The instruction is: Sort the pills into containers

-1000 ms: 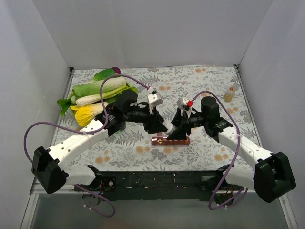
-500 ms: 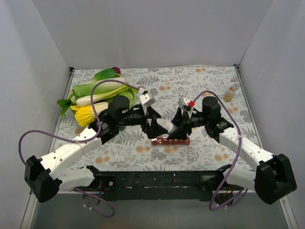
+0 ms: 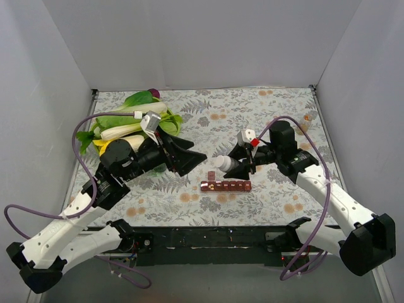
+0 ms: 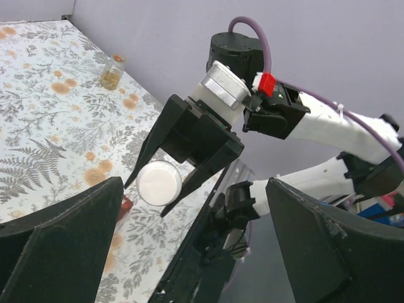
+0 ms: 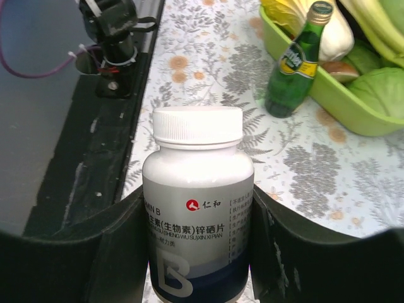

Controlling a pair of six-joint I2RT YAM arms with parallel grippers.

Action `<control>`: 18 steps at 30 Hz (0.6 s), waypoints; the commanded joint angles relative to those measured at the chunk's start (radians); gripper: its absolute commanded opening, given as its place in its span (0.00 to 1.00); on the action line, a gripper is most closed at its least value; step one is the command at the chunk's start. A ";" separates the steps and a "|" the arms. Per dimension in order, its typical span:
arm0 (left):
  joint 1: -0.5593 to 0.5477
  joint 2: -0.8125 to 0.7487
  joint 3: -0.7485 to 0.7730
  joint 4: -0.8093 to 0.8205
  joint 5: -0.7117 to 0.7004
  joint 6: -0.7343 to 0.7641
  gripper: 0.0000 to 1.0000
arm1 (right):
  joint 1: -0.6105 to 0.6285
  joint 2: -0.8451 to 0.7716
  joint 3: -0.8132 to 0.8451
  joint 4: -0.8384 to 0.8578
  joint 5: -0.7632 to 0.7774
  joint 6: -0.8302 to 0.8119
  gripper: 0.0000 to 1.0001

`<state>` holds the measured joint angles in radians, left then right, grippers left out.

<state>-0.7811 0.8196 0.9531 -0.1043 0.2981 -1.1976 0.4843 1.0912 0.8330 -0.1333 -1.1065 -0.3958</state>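
Black fingers of the right gripper (image 5: 199,265) were clamped on the grey body of the bottle (image 5: 197,189), which was tipped over so that its white cap (image 3: 221,162) pointed across at the other arm. The cap was on. The left gripper (image 3: 192,156) stood wide open with nothing between its fingers, facing the cap but well apart from it.

Just in front of the held bottle, and below it, the red-brown strip (image 3: 225,185) lay flat on the flowered table (image 3: 265,113), some way back from the front edge and between the two arms. Neither gripper touched it. Most of its small lids looked shut. A dark red flap (image 3: 210,175) near its left end was raised.

I could see small pale pills in the strip, near its left end, but none loose on the table. Sorting therefore appeared to have begun. The cap was on, one compartment was already open, and some pills had already been placed.

Farther out, on the left, a green bottle (image 5: 291,63) stood beside a lime tray (image 5: 328,104) of vegetables. A small jar (image 3: 303,128) stood near the table's far right corner.
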 commanded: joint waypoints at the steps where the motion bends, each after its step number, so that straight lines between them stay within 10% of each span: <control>1: 0.002 0.009 0.030 -0.044 -0.071 -0.169 0.98 | -0.003 -0.036 0.095 -0.181 0.097 -0.199 0.03; 18: 0.008 0.217 0.099 -0.195 -0.120 -0.769 0.95 | -0.003 -0.070 0.153 -0.310 0.330 -0.410 0.03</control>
<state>-0.7799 0.9916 1.0008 -0.2375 0.1970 -1.8156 0.4843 1.0386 0.9390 -0.4335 -0.8185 -0.7616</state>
